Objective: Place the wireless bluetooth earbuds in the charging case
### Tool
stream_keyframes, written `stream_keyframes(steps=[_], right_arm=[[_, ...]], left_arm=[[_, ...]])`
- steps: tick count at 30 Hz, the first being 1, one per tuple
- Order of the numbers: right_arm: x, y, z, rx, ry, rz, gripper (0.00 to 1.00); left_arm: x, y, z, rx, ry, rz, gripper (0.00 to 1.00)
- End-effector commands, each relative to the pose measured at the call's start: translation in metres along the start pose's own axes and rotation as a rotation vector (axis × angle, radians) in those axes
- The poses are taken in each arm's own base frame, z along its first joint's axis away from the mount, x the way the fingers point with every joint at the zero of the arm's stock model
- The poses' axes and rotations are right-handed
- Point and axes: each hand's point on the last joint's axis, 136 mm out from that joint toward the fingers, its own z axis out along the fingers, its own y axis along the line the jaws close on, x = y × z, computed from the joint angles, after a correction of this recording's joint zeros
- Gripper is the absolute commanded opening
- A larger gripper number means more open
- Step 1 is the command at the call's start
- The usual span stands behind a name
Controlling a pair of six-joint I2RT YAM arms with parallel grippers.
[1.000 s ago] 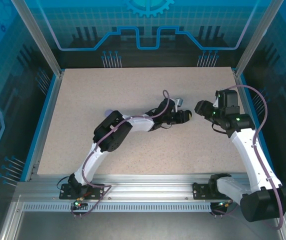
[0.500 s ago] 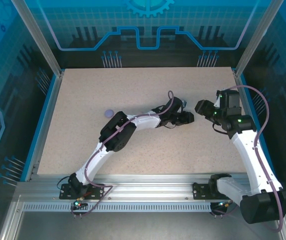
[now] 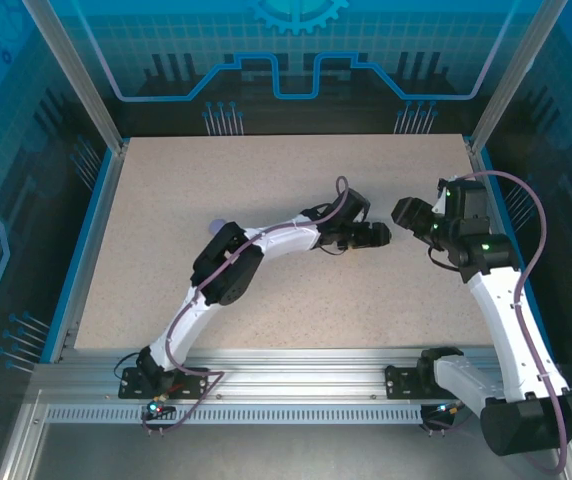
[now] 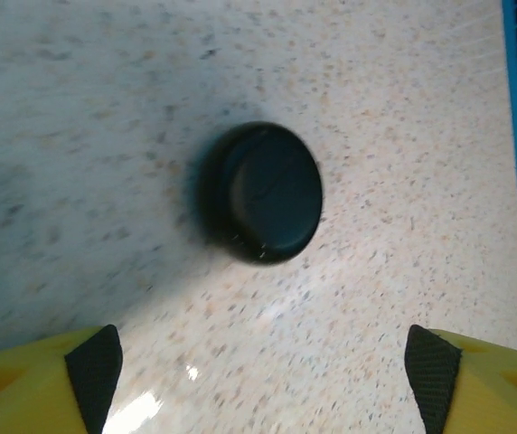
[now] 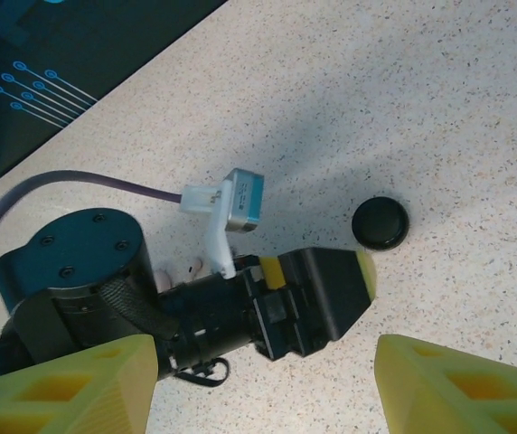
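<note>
Nearest, the left gripper (image 4: pixel 263 371) holds its yellow, black-padded fingers (image 4: pixel 32 380) spread wide with nothing between them, just beyond lies the charging case (image 4: pixel 263 192), a smooth round black puck on the speckled table (image 4: pixel 403 108), and past it the right gripper (image 5: pixel 263 362) is likewise spread empty.

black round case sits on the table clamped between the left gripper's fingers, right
No. The black round case does sit on the table, but the left gripper is not clamping it: its fingers stand wide apart, the case free beyond them, as the left wrist view shows.
</note>
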Motion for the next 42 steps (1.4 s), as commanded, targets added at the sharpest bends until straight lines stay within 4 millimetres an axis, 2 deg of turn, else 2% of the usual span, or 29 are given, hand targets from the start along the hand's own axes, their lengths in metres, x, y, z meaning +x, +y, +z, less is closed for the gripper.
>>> stream_keyframes(steps=[1, 3, 7, 12, 18, 23, 28, 31, 37, 42], right_arm=[[-0.007, 0.004, -0.013, -0.013, -0.028, 0.021, 0.66], [-0.006, 0.004, -0.014, -0.013, -0.029, 0.024, 0.67], [-0.003, 0.006, -0.01, -0.004, -0.02, 0.014, 0.68], [0.006, 0.017, 0.004, 0.007, 0.023, -0.025, 0.69], [0.022, 0.042, 0.031, 0.033, 0.084, -0.111, 0.7], [0.04, 0.07, 0.065, 0.07, 0.16, -0.189, 0.7], [0.062, 0.103, 0.105, 0.107, 0.242, -0.263, 0.71], [0.075, 0.12, 0.131, 0.146, 0.297, -0.273, 0.71], [0.108, 0.146, 0.186, 0.236, 0.398, -0.266, 0.71], [0.133, 0.151, 0.223, 0.337, 0.433, -0.244, 0.71]], left_arm=[[-0.02, -0.017, -0.06, -0.058, -0.084, 0.113, 0.89], [-0.027, -0.024, -0.083, -0.066, -0.132, 0.158, 0.98], [-0.039, -0.032, -0.133, -0.104, -0.237, 0.259, 0.99], [-0.05, -0.02, -0.186, -0.199, -0.37, 0.332, 0.99], [-0.059, 0.022, -0.24, -0.255, -0.518, 0.257, 0.99], [-0.059, 0.076, -0.275, -0.248, -0.629, 0.104, 0.99], [-0.054, 0.135, -0.305, -0.316, -0.693, -0.037, 0.99], [-0.05, 0.162, -0.32, -0.378, -0.736, -0.094, 0.99], [-0.047, 0.196, -0.34, -0.426, -0.776, -0.189, 0.99], [-0.046, 0.222, -0.356, -0.392, -0.805, -0.314, 0.99]])
